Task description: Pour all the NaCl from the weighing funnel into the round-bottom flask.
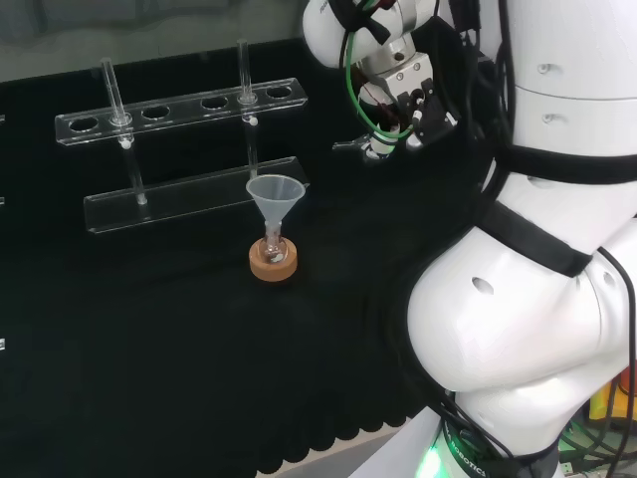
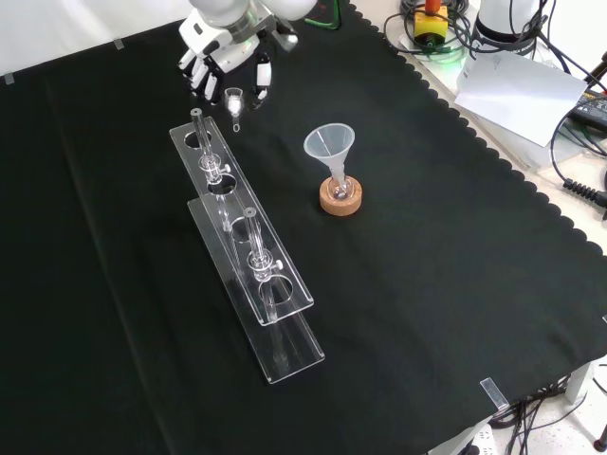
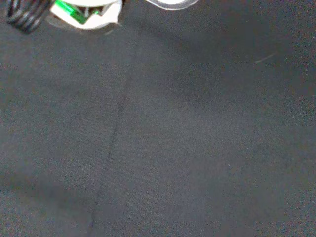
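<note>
We, the robot, held our robot hand (image 2: 228, 64) raised above the far part of the worktop (image 2: 446, 284), its fingers curled around a small clear weighing funnel (image 2: 234, 99) whose narrow spout pointed downward in the front view. In the head view the funnel's spout (image 1: 348, 145) stuck out sideways from the hand, which suggested we were keeping it roughly level so no salt spilled early; we could not tell how much salt it held.

The round-bottom flask (image 1: 273, 247) sat upright in a cork ring (image 1: 274, 264), well apart from the hand. A clear plastic funnel (image 1: 276, 194) stood in its neck, likely there to widen the target for pouring. Carrying the weighing funnel over that wide mouth appeared to be the step ahead.

Beside the flask stood a clear test tube rack (image 2: 248, 256) holding a couple of tubes.

The worktop was covered in black cloth with a scalloped edge. Beyond it in the front view lay cables and a sheet of paper (image 2: 520, 83).
</note>
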Controlling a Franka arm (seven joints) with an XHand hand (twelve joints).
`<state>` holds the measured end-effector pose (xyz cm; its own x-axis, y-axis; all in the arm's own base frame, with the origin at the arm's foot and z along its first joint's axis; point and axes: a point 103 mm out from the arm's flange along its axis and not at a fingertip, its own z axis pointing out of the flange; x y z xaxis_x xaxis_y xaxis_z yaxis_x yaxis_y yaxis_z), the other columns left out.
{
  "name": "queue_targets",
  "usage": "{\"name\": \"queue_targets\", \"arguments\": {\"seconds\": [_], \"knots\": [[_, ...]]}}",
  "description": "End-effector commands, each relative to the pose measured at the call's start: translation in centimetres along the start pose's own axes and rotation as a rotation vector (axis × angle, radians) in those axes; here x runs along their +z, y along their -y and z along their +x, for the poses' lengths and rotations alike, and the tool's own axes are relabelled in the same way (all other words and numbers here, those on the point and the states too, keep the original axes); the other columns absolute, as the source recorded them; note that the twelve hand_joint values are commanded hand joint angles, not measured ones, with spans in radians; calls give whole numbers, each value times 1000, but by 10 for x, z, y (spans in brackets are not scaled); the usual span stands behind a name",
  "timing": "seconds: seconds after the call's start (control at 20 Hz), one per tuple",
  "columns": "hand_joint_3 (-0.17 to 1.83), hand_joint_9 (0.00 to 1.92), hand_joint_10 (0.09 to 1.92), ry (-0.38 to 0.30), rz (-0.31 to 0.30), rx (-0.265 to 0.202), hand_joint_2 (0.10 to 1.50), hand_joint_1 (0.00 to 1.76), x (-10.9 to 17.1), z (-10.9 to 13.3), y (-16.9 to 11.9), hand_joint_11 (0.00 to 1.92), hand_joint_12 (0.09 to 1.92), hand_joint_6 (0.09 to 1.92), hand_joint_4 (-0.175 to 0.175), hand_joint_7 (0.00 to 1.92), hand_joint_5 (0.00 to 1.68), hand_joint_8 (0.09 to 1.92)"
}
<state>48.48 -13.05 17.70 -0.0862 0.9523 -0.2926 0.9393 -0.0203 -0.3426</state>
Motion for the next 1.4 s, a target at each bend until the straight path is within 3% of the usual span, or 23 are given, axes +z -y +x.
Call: {"name": "queue_targets", "arguments": {"seconds": [0.05, 0.95, 1.4], "knots": [[735, 716, 530, 44, 4, 8, 659, 1102, -9, 13, 33, 327, 1325, 887, 175, 508, 1171, 641], [733, 701, 528, 145, 6, -23, 661, 1102, -44, 77, 90, 328, 1323, 889, 175, 492, 1169, 635], [733, 697, 528, 180, 0, -14, 662, 1101, -60, 84, 103, 328, 1323, 891, 175, 496, 1168, 637]]}}
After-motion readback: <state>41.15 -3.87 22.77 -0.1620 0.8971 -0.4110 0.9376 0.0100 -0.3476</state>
